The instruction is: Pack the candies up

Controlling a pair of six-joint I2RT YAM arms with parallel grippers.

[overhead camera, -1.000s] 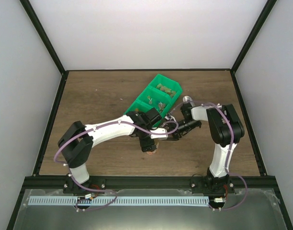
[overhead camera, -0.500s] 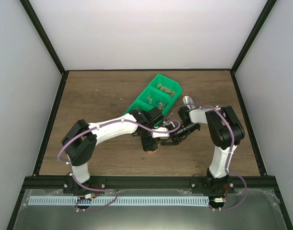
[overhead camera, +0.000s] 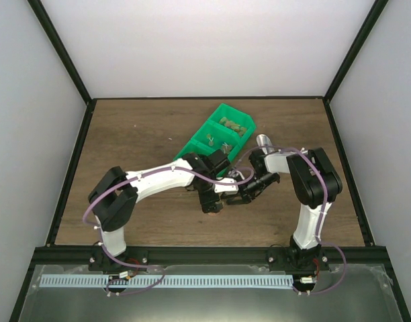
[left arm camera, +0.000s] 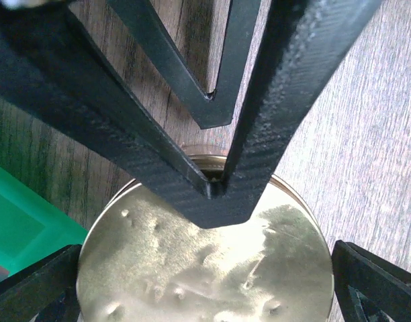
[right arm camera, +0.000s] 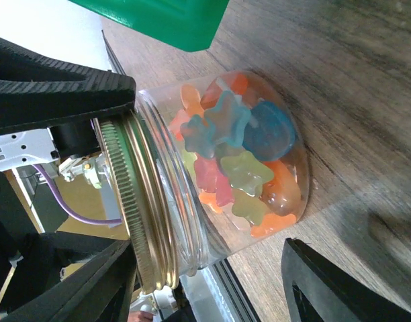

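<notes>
The candies (right arm camera: 236, 157) are soft mixed-colour sweets filling a clear jar (right arm camera: 192, 221) that stands on the wooden table. A gold lid (left arm camera: 205, 268) sits on the jar's mouth. My left gripper (left arm camera: 205, 278) comes down from above, and its fingers (left arm camera: 37, 285) flank the lid's rim on both sides. My right gripper (right arm camera: 205, 285) is open beside the jar, with one finger (left arm camera: 272, 100) reaching over the lid. In the top view both grippers, left (overhead camera: 212, 199) and right (overhead camera: 242, 197), meet there and hide most of the jar.
A green divided bin (overhead camera: 200, 139) with a few sweets in its compartments (overhead camera: 227, 123) lies just behind the jar. A small metallic object (overhead camera: 262, 139) sits right of the bin. Black frame posts border the table.
My right gripper has moved only a little, beside the jar. My left gripper has stayed over the lid, which showed tan in the top view before and still does.
</notes>
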